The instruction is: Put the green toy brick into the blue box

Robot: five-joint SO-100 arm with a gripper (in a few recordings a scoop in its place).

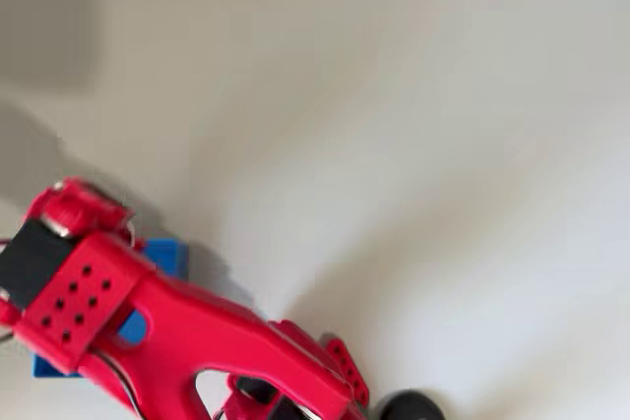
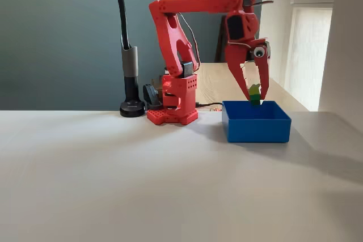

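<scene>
On the pale surface (image 2: pixel 142 185) your red arm (image 2: pixel 187 21) is reaching over the blue box (image 2: pixel 256 124) at about four o'clock in the fixed view. The gripper (image 2: pixel 254 96) is clenched on the green toy brick (image 2: pixel 254 93), apparently just above the box's rim. Carrying looks done; lowering and letting go remain.

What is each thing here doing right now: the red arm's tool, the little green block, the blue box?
tool: pointing down over the box, shut on the green toy brick.
green toy brick: held between the tool's fingers, above the box's rim, not yet dropped.
blue box: open-topped, upright on the table; in the overhead view, mostly hidden under the arm; contents cannot be told.
table: bearing the box and the arm's base.
</scene>
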